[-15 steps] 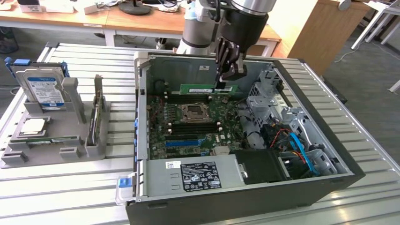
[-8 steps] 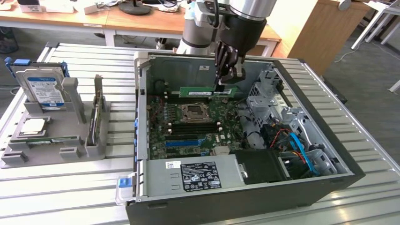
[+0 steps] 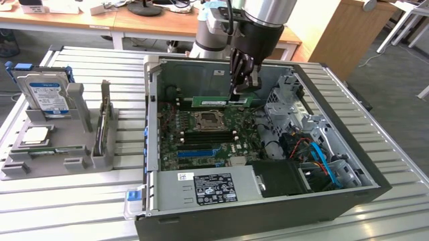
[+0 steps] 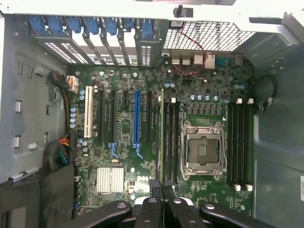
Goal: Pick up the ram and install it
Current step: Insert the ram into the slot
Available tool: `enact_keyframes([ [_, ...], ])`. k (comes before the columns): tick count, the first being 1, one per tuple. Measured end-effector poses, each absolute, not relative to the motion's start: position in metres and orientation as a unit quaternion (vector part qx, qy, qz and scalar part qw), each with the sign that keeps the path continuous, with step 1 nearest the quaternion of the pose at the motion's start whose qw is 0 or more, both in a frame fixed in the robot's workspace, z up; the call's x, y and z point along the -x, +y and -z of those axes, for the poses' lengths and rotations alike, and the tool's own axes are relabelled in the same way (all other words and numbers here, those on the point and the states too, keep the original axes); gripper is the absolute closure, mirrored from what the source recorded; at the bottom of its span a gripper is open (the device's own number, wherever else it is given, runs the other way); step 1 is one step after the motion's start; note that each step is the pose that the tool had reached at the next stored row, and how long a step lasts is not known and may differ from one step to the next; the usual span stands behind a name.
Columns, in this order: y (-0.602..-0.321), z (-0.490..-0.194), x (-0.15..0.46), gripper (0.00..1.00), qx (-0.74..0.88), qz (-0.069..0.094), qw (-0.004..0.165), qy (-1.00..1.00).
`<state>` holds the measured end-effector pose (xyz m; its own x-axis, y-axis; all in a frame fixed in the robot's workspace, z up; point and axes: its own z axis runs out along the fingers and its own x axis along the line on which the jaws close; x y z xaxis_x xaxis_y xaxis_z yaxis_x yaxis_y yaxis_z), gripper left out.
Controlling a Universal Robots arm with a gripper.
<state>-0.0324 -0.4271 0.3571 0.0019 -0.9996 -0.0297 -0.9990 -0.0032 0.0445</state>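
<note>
Where the slatted metal bench (image 3: 74, 211) reaches the exterior view's left, a grey fixture (image 3: 57, 161) holds a silver drive (image 3: 45, 95) upright. Just beside it to the right lies the open computer case (image 3: 268, 223), with its motherboard (image 3: 214, 140) facing up. Above the board's far part, the arm's fingers (image 3: 240, 75) are drawn narrow onto the ram (image 3: 218, 102), pinching its upper edge. The green stick hangs level, long edge down, near the CPU socket (image 3: 209, 119). In the wrist view it shows edge-on, lined up with the black memory slots (image 4: 170, 142) just beside the socket. Whether it touches them, I cannot tell. Farther right sits a metal drive cage (image 3: 288, 100).
</note>
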Motion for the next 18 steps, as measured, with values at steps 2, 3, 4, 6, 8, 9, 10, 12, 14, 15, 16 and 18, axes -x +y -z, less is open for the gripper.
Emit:
enact_keyframes([
  [2, -0.427, -0.355, 0.032, 0.88, -0.708, 0.026, 0.005, -0.706],
  [3, -0.427, -0.354, 0.032, 0.88, -0.708, 0.026, 0.005, -0.706],
  [4, -0.427, -0.353, 0.032, 0.88, -0.708, 0.026, 0.005, -0.706],
  [6, -0.427, -0.351, 0.032, 0.88, -0.708, 0.026, 0.005, -0.706],
  [8, -0.427, -0.349, 0.032, 0.88, -0.708, 0.026, 0.005, -0.706],
  [9, -0.427, -0.348, 0.032, 0.88, -0.708, 0.026, 0.005, -0.706],
  [10, -0.427, -0.347, 0.032, 0.88, -0.708, 0.026, 0.005, -0.706],
  [12, -0.427, -0.345, 0.032, 0.88, -0.708, 0.026, 0.005, -0.706],
  [14, -0.427, -0.342, 0.032, 0.88, -0.708, 0.026, 0.005, -0.706],
  [15, -0.427, -0.341, 0.032, 0.88, -0.708, 0.026, 0.005, -0.706],
  [16, -0.427, -0.34, 0.032, 0.88, -0.708, 0.026, 0.005, -0.706],
  [18, -0.427, -0.337, 0.032, 0.88, -0.708, 0.026, 0.005, -0.706],
])
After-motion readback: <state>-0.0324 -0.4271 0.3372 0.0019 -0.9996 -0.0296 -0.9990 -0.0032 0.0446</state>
